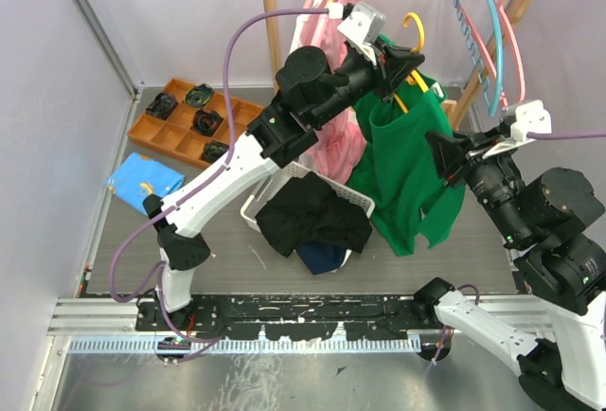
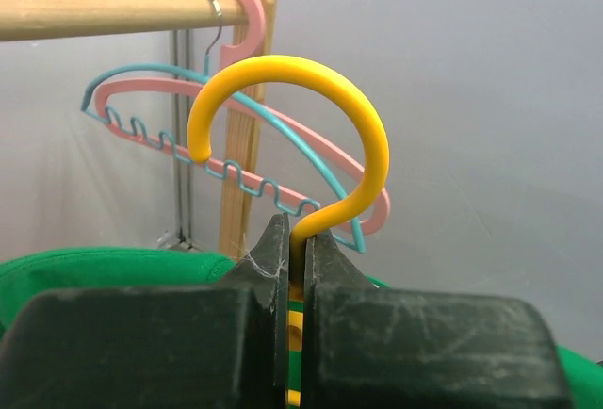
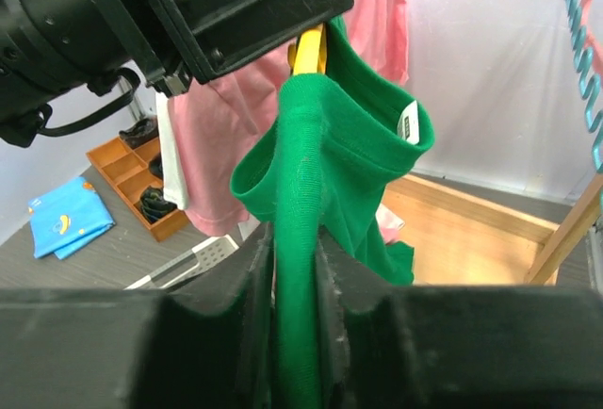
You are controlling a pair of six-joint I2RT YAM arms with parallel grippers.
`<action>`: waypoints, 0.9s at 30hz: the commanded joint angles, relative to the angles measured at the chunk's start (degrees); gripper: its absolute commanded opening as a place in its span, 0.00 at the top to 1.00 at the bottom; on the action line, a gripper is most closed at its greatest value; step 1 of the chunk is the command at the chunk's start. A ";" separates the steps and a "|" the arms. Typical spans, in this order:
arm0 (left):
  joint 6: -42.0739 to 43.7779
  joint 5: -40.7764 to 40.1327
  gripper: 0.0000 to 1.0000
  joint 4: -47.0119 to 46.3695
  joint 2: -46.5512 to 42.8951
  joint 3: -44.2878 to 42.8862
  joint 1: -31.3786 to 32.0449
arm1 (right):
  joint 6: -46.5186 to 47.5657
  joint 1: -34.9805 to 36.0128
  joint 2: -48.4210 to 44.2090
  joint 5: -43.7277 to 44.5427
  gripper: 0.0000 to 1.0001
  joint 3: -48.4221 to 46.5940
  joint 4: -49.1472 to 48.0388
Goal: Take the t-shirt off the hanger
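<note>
A green t-shirt [image 1: 402, 160] hangs on a yellow hanger [image 1: 414, 27] held off the rail, above the table. My left gripper [image 1: 409, 63] is shut on the yellow hanger's neck [image 2: 300, 239] just below its hook [image 2: 311, 117]. My right gripper [image 1: 443, 157] is shut on a fold of the green t-shirt [image 3: 298, 268] at its shoulder, near the collar with a white label [image 3: 407, 119]. The hanger's body [image 3: 308, 49] is mostly hidden inside the shirt.
A pink garment [image 1: 327, 70] hangs on the wooden rail [image 2: 94, 13] behind. Empty pink and teal hangers [image 1: 488, 32] hang at the right. A white basket [image 1: 275, 188] with dark clothes sits below. An orange tray [image 1: 180, 117] and a blue cloth [image 1: 144, 182] lie at the left.
</note>
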State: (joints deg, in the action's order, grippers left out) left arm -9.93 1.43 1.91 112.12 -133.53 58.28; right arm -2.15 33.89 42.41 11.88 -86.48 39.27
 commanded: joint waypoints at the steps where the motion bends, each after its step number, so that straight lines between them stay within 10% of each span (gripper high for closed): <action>1: 0.08 -6.08 1.00 -0.25 -1.11 -1.83 -0.17 | 0.56 0.04 -0.23 0.15 0.66 -1.73 -4.80; 27: 0.60 -12.84 1.00 0.81 -1.98 -7.71 -1.97 | -10.06 0.04 -10.61 -0.10 0.51 4.42 8.36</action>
State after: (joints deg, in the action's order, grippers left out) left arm -8.16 -10.15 6.37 112.12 -139.00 56.75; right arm -9.72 33.89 32.34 11.88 -82.59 47.13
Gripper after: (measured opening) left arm 0.035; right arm 0.496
